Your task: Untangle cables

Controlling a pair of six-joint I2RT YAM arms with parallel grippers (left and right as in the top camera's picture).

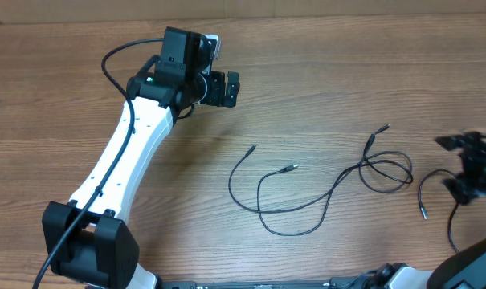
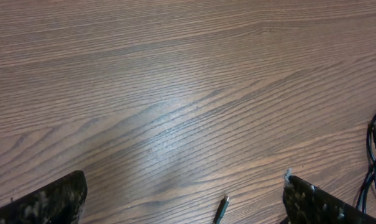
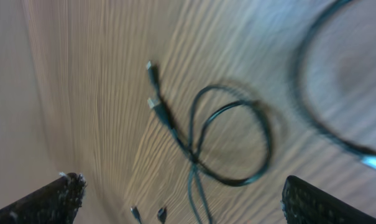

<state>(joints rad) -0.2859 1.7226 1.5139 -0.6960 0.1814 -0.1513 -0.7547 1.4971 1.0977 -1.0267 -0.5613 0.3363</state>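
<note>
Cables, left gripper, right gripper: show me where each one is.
cables (image 1: 363, 164), overhead view, where the cords cross beside the loop.
left gripper (image 1: 230, 89), overhead view, midway between its open fingertips.
right gripper (image 1: 445, 163), overhead view, midway between its open fingertips.

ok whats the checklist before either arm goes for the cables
1. left fingers open and empty: ok
2. right fingers open and empty: ok
3. cables lying on the table, none held: ok
4. right fingers above the loop: ok, though that view is blurred
5. left fingers lined up on a cable: not ok, mostly bare wood below, only a plug tip and some looped cable near the frame's edges
6. which strand lies on top at the crossing: cannot tell
</note>
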